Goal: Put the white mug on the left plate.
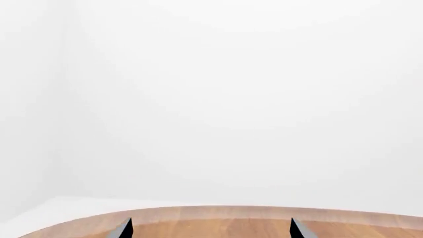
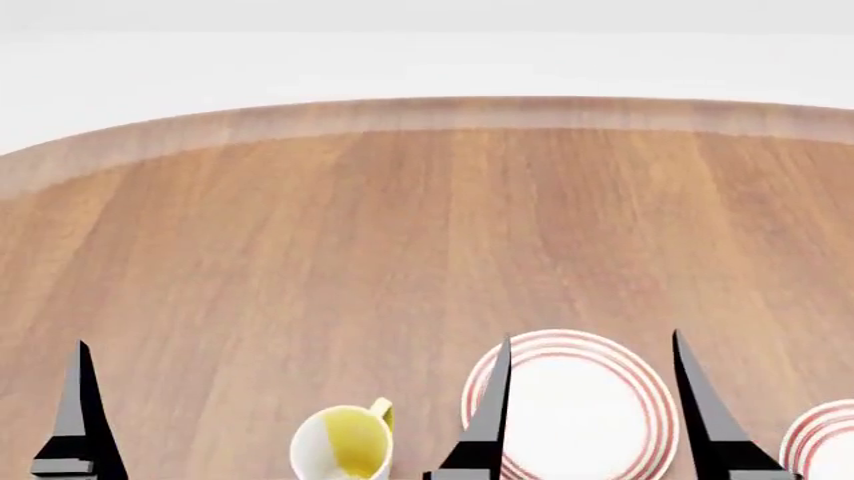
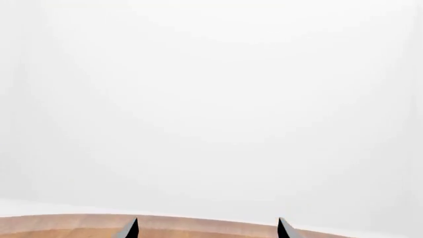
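The plain all-white mug is out of view in all frames. The left plate (image 2: 574, 415), white with red rings, lies at the near edge of the wooden table (image 2: 427, 230). My right gripper (image 2: 590, 340) is open and empty; its two dark fingers stand in front of the plate on either side in the head view. It also shows open in the right wrist view (image 3: 207, 228). My left gripper (image 1: 211, 228) is open and empty; only one of its fingers (image 2: 80, 410) shows in the head view, at the far left.
A white mug with yellow inside and handle (image 2: 344, 442) stands left of the left plate. The second identical plate (image 2: 825, 445) is cut off at the right edge. Both wrist views show only the table's far rim (image 1: 218, 214) and white background.
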